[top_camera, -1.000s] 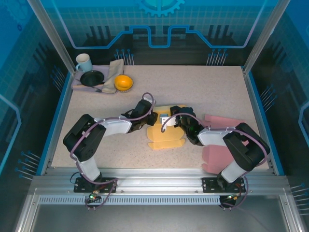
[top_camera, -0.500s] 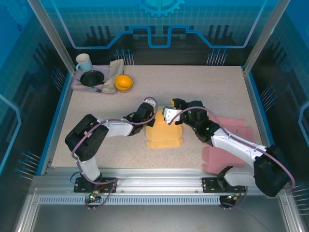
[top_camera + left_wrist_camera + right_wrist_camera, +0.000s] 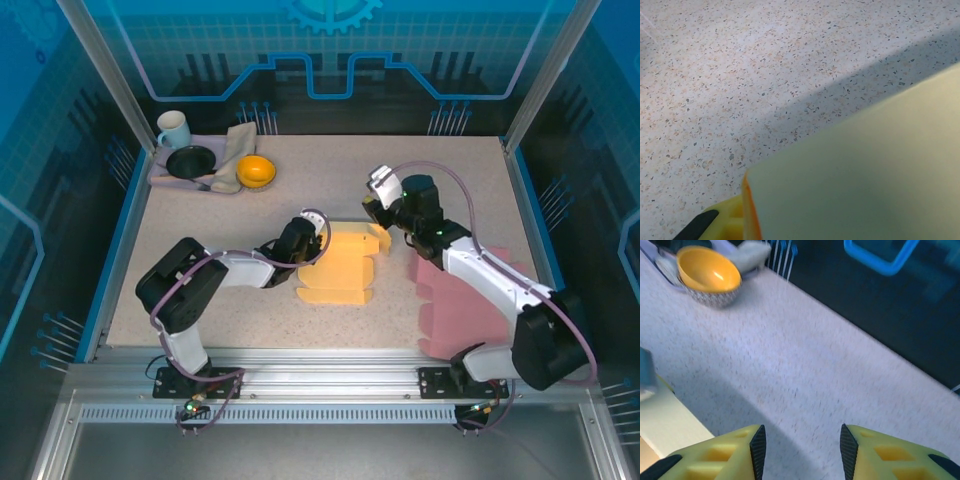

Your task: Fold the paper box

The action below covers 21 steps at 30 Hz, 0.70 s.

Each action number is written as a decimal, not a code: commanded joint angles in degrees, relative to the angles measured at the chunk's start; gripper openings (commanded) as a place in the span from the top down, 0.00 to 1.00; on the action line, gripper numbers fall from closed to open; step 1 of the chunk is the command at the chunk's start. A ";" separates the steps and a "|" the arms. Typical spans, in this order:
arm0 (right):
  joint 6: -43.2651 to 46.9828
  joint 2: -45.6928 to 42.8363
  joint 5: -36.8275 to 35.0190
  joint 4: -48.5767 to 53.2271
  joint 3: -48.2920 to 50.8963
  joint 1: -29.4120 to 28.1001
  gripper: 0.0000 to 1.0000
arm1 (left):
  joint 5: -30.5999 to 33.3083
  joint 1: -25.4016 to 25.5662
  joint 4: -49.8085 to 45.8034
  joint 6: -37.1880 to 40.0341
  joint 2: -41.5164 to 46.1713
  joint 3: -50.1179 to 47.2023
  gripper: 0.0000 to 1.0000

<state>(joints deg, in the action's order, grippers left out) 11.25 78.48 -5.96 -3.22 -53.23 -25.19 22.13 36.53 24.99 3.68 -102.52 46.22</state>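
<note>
Back left corner of the surface [image 3: 200, 250]: tray [image 3: 157, 180] with a pale mug [image 3: 173, 128], a black dish [image 3: 190, 161] and a folded cloth [image 3: 233, 150], and a yellow bowl [image 3: 255, 171] at the tray's right end.

Left end effector [image 3: 314, 242] sits low at the left edge of the paper box [image 3: 340, 265]. On my left wrist feed a pale panel of the box [image 3: 865, 170] covers the lower right, orange along its cut edge, with one yellow finger [image 3: 730, 222] just beside it. I cannot tell whether the jaws are clamped on the panel.

The box lies mid-surface, between the two arms. It is yellow-orange card, mostly flat, with a lighter far section and notched tabs along its right and near edges.

Right end effector [image 3: 377, 212] is up and just beyond the box's far right corner, apart from it. Its fingers are spread, with nothing between them [image 3: 802, 440].

Far right: pink sheets [image 3: 465, 300] lie flat under the right arm.
</note>
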 commanded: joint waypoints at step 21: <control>-10.80 11.19 -2.60 0.63 1.18 -3.22 0.53 | 3.26 0.82 0.82 1.52 -4.84 -0.67 0.76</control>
<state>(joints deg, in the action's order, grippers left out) 1.83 88.64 -9.56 -2.55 -52.03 -28.18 24.27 36.99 28.45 4.51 -104.97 45.91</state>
